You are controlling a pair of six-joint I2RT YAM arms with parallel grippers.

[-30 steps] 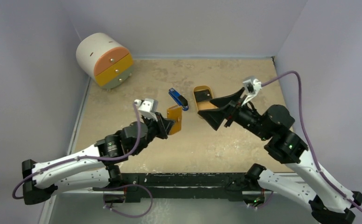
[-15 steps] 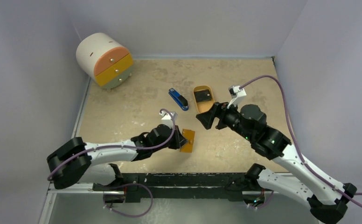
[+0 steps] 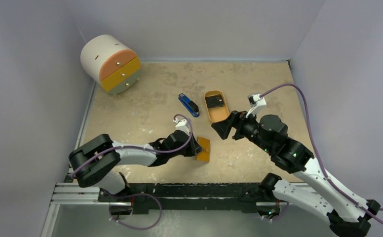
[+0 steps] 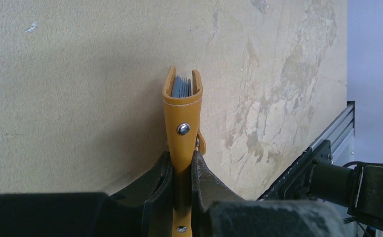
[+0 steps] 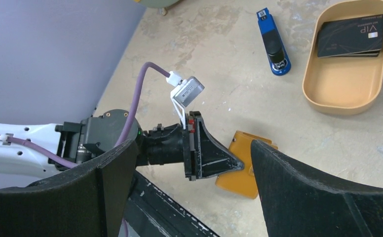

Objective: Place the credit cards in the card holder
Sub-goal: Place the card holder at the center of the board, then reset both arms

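- Left gripper [image 4: 182, 165] is clamped on the snap end of the orange card holder [image 4: 182, 101], which is on edge at near centre.
- Right gripper [image 3: 223, 128] has fingers wide apart and empty, just near of the oval tray [image 5: 345, 94].
- Credit cards [image 5: 352, 35] lie flat, stacked at the tray's far end. A pinch may lift two or slip against the wall.
- Holder mouth is narrow, so a card could jam or pivot it.

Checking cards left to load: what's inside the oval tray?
Dark credit cards stacked at one end of the oval tray, top one marked VIP. Count unclear: the top card covers those beneath.
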